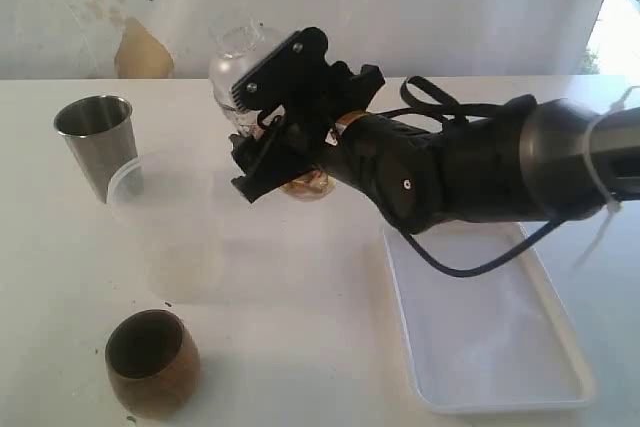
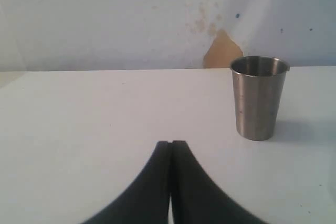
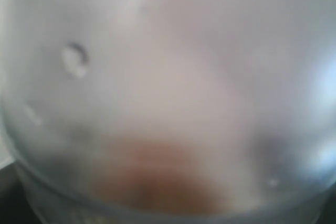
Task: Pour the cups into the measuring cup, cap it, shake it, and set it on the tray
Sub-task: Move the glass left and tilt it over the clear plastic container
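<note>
Gripping the capped measuring cup [image 1: 228, 72] mid-table, your right gripper [image 1: 262, 135] holds it away from the other cups, probably to leave room for shaking. Your left gripper [image 2: 170, 150] is clenched and empty well away from the steel cup [image 2: 259, 97]. The tray [image 1: 490, 347] is empty.

Measuring cup [image 3: 168, 77] — close, blurred, brown-tinged

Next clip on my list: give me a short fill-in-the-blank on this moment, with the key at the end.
1. The left pincer is ____ and holds nothing.
2. The right pincer grips the ____, which is not yet on the tray.
3. The steel tumbler stands ____ on the table.
Missing words: shut; measuring cup; upright.
</note>
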`<state>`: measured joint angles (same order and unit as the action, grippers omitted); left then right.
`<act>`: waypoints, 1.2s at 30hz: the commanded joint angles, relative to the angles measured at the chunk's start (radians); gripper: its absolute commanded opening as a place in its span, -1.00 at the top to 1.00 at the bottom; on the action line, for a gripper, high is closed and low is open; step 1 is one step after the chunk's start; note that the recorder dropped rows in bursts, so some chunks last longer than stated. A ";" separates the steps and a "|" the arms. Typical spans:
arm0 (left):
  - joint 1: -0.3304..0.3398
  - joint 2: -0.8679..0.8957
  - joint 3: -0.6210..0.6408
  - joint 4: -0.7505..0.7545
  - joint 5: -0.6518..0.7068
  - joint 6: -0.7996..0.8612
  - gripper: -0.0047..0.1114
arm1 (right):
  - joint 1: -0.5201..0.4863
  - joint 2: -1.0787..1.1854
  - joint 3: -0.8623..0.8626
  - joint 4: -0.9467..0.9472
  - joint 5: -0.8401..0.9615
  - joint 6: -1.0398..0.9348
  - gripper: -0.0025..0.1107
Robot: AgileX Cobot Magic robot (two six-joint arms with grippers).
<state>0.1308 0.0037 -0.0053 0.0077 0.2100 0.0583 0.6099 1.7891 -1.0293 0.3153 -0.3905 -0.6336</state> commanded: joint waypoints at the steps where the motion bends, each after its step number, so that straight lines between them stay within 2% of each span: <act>1: -0.004 -0.004 0.005 0.000 -0.008 0.000 0.92 | -0.004 0.056 -0.065 0.003 -0.063 -0.176 0.96; 7: -0.004 -0.004 0.005 0.000 -0.008 0.000 0.92 | -0.057 0.089 -0.076 -0.001 -0.105 -0.196 0.96; 10: -0.004 -0.004 0.005 0.000 -0.008 0.000 0.92 | -0.062 0.089 -0.076 -0.001 -0.082 -0.400 0.96; 17: -0.004 -0.004 0.005 0.000 -0.008 0.000 0.92 | -0.062 0.089 -0.076 0.001 -0.089 -0.518 0.96; 23: -0.004 -0.004 0.005 0.000 -0.008 0.000 0.92 | -0.062 0.089 -0.115 0.109 -0.059 -0.547 0.96; 28: -0.004 -0.004 0.005 0.000 -0.008 0.000 0.92 | -0.062 0.089 -0.149 0.172 0.002 -0.687 0.96; 36: -0.004 -0.004 0.005 0.000 -0.008 0.000 0.92 | -0.051 0.089 -0.149 0.297 0.002 -0.852 0.96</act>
<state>0.1308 0.0037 -0.0053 0.0077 0.2100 0.0583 0.5497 1.8941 -1.1629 0.5664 -0.3307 -1.4175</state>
